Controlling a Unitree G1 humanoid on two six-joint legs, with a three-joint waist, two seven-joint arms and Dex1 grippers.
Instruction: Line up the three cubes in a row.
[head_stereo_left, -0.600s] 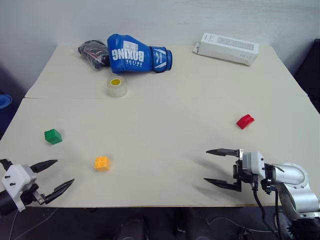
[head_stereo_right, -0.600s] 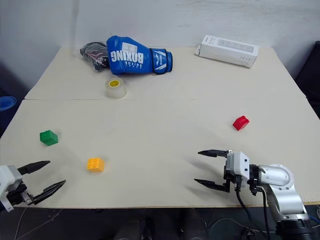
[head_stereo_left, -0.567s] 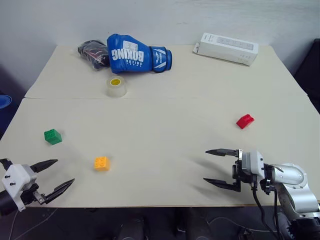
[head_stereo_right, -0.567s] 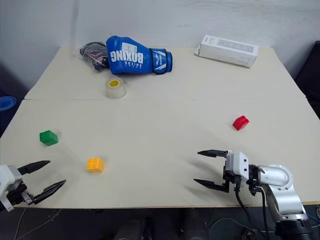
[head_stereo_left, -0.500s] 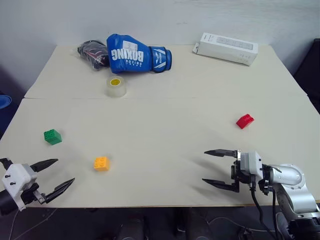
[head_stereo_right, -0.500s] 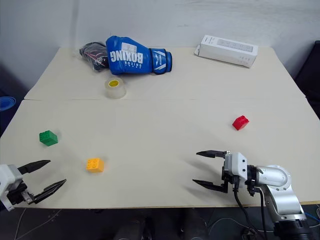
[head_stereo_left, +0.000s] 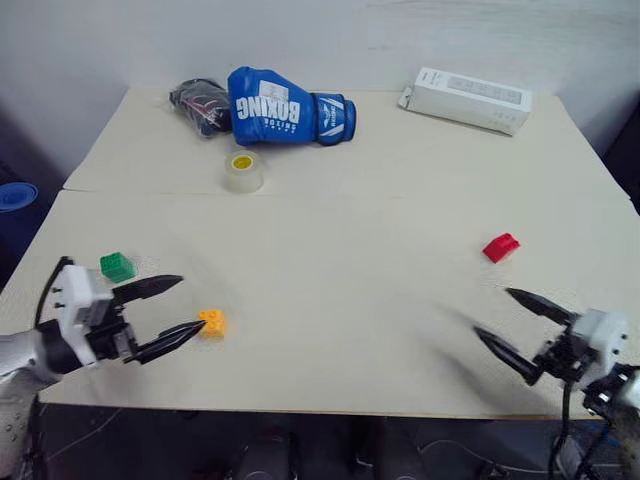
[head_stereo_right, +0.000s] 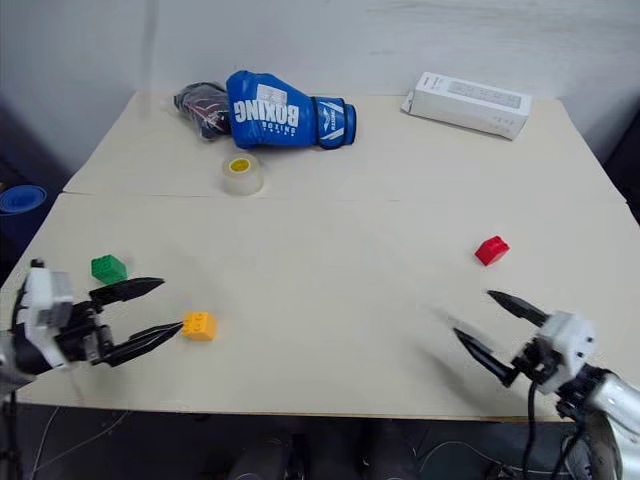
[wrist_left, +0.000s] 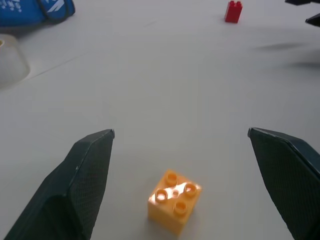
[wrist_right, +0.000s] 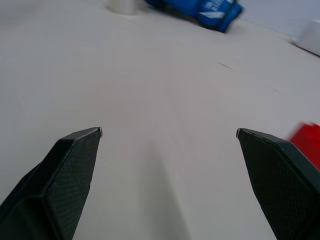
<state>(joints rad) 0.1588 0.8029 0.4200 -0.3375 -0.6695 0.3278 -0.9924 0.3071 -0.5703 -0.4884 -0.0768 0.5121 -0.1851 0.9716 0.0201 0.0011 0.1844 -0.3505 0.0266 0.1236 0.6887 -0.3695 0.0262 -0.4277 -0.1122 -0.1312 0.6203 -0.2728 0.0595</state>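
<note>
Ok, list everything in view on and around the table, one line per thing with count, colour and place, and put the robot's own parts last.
table: one, cream, spans the scene.
green cube: one, green, near the table's left edge.
orange-yellow cube: one, orange-yellow, front left, just ahead of the left fingertips.
red cube: one, red, right side, mid-depth.
tape roll: one, clear with yellow core, back left.
boxing glove: one, blue with white lettering, back edge, left of centre.
dark bundle: one, black, beside the glove on its left.
box: one, white, back right.
blue object: one, blue, off the table's left side.
left end effector: one, black fingers, open, front left.
right end effector: one, black fingers, open, front right.
</note>
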